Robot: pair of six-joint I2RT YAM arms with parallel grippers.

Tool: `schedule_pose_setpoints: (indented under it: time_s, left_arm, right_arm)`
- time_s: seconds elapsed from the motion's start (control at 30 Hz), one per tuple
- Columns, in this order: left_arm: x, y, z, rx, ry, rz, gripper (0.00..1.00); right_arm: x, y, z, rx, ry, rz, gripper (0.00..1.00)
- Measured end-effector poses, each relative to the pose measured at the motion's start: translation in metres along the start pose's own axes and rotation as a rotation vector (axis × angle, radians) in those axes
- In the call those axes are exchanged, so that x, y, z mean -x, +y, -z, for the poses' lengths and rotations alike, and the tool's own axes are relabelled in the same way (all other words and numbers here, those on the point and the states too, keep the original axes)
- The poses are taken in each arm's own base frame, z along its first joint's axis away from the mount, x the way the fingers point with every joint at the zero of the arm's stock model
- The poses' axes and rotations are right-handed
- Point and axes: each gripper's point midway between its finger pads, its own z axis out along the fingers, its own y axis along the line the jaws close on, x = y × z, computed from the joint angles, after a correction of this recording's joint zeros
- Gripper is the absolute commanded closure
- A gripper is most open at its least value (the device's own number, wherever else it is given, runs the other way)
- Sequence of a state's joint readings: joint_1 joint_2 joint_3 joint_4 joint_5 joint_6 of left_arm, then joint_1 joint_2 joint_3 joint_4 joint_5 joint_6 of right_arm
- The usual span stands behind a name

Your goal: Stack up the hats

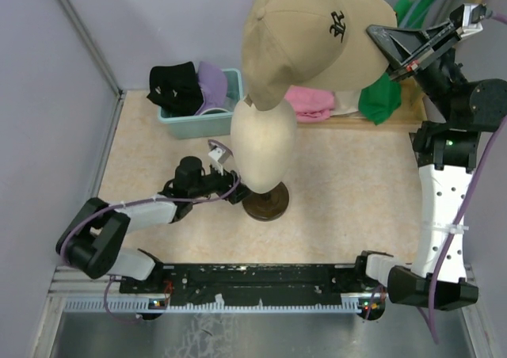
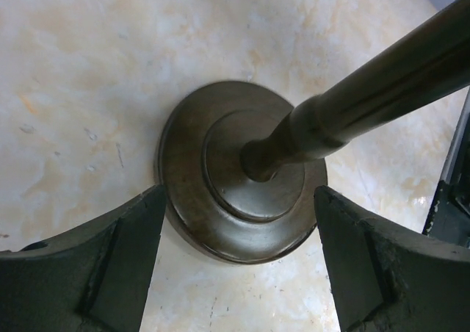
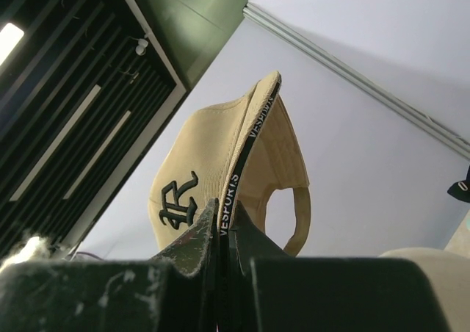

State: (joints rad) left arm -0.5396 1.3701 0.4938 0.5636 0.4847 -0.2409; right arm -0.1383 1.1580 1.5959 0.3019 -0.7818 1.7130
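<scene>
Beige marbled tabletop [image 1: 356,192], enclosed at the back and left by plain lavender-grey walls [image 1: 47,97]; the robot's two arms are mounted on a black rail along the near edge. A dark slatted ceiling [image 3: 73,126] with light strips is seen in the right wrist view.

Near the middle of the table stands a cream dummy head [image 1: 264,148] on a dark turned wooden stand [image 2: 220,192]. The left gripper [image 2: 239,273] is lowered to the foot of this stand, its fingers [image 2: 110,266] held well apart, one on either side of the round base (whether they touch the wood cannot be told).

The tan cap [image 1: 309,33] is held high by the right gripper [image 3: 224,225], whose fingers are pressed together on the cap's rim, beside the black inner band printed with white letters. A dark embroidered logo is shown on the crown, and the back strap hangs open. From above, the cap overlaps the top of the dummy head; contact between them cannot be judged.

At the back left a teal bin [image 1: 178,124] rests against the wall. The black cap [image 1: 174,85] and the purple cap [image 1: 212,85] are piled in it, the black one to the left.

Along the back wall, right of the bin, a pink cloth [image 1: 309,100] and a green top [image 1: 380,100] are laid, with pale fabric between them (too hidden to identify).
</scene>
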Motion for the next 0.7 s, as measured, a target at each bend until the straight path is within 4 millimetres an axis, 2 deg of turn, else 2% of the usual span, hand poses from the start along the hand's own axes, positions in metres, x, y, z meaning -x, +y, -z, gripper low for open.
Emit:
schedule_pose_setpoints:
  time_s: [0.13,0.2,0.33,0.47,0.57,0.7]
  left_arm:
    - [-0.029,0.0,-0.012,-0.001,0.059,0.03,0.13]
    - [-0.03,-0.004,-0.015,-0.006,0.056,0.036,0.13]
    - [-0.012,-0.009,-0.014,-0.007,0.001,0.026,0.13]
    - [0.009,-0.013,-0.013,-0.006,-0.049,0.009,0.13]
    - [0.021,-0.015,-0.01,0.005,-0.084,-0.002,0.13]
    - [0.026,-0.014,-0.008,0.017,-0.1,-0.006,0.13]
  right_arm:
    - [0.004,0.0,0.003,-0.003,-0.008,0.0,1.0]
    - [0.004,0.0,0.003,-0.005,-0.005,-0.003,1.0]
    - [0.001,-0.002,0.004,-0.016,0.014,-0.011,1.0]
    - [-0.005,-0.017,0.004,-0.057,0.034,-0.044,1.0]
    - [-0.015,-0.036,0.002,-0.1,0.053,-0.094,1.0]
    - [-0.039,-0.075,0.002,-0.163,0.078,-0.218,1.0]
